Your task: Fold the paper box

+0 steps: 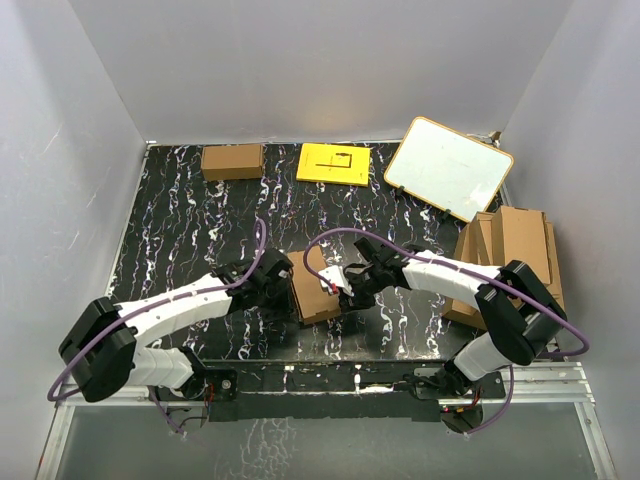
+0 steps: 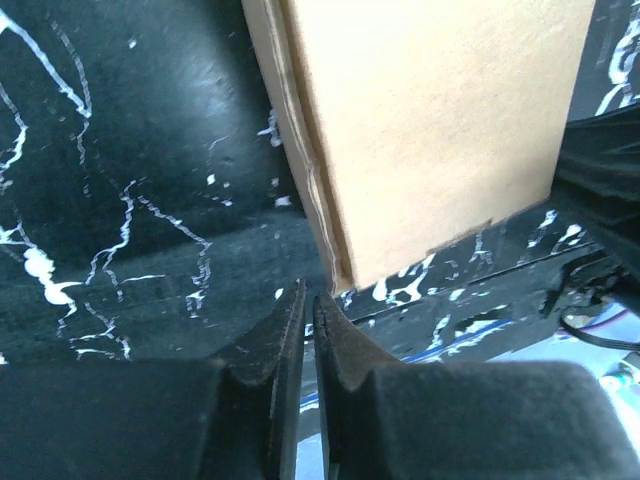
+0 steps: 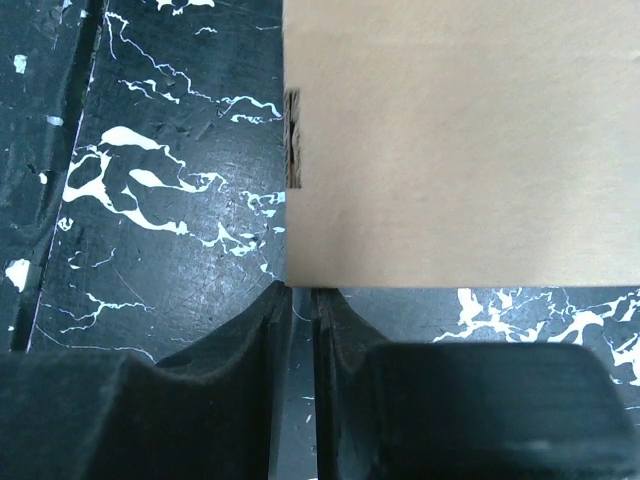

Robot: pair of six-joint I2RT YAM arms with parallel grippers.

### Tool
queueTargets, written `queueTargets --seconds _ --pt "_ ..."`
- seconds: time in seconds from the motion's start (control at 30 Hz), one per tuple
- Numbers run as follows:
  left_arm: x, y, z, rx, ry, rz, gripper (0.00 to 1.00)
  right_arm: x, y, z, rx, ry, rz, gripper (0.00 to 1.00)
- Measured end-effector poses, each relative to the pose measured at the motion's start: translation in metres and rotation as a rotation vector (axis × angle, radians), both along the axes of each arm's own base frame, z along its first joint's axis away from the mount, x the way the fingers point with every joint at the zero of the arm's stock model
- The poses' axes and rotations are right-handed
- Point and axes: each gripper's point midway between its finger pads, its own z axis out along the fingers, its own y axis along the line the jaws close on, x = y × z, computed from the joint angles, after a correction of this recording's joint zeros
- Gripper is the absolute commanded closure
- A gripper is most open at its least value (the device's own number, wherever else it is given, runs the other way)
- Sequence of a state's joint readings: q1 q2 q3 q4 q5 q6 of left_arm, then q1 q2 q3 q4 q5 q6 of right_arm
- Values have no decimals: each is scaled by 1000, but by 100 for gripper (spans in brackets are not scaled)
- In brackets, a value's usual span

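The paper box (image 1: pixel 315 285) is a plain brown carton on the black marbled table, near the front middle, between my two grippers. My left gripper (image 1: pixel 284 284) sits at its left side. In the left wrist view the gripper (image 2: pixel 310 297) has its jaws shut with nothing between them, the tips just short of the box's (image 2: pixel 440 130) near corner. My right gripper (image 1: pixel 347 283) sits at the box's right side. In the right wrist view the gripper (image 3: pixel 301 293) is shut to a thin slit, its tips against the box's (image 3: pixel 460 140) lower edge and holding nothing.
A smaller brown carton (image 1: pixel 232 161) and a yellow sheet (image 1: pixel 334 164) lie at the back. A whiteboard (image 1: pixel 448 167) leans at the back right. A pile of larger cardboard sheets (image 1: pixel 515 255) lies at the right edge, beside my right arm.
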State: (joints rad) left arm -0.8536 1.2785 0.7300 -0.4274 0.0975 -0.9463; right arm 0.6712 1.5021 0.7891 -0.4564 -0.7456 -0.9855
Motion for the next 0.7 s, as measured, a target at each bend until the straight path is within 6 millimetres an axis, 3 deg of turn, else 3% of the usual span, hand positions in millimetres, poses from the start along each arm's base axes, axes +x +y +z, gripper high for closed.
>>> queueTargets --seconds 0.17,0.7 --pt "-12 11 -13 29 41 2 100 1 3 2 16 -5 7 82" --pt "-9 -7 -9 -20 63 -30 100 -5 7 3 28 18 14 85"
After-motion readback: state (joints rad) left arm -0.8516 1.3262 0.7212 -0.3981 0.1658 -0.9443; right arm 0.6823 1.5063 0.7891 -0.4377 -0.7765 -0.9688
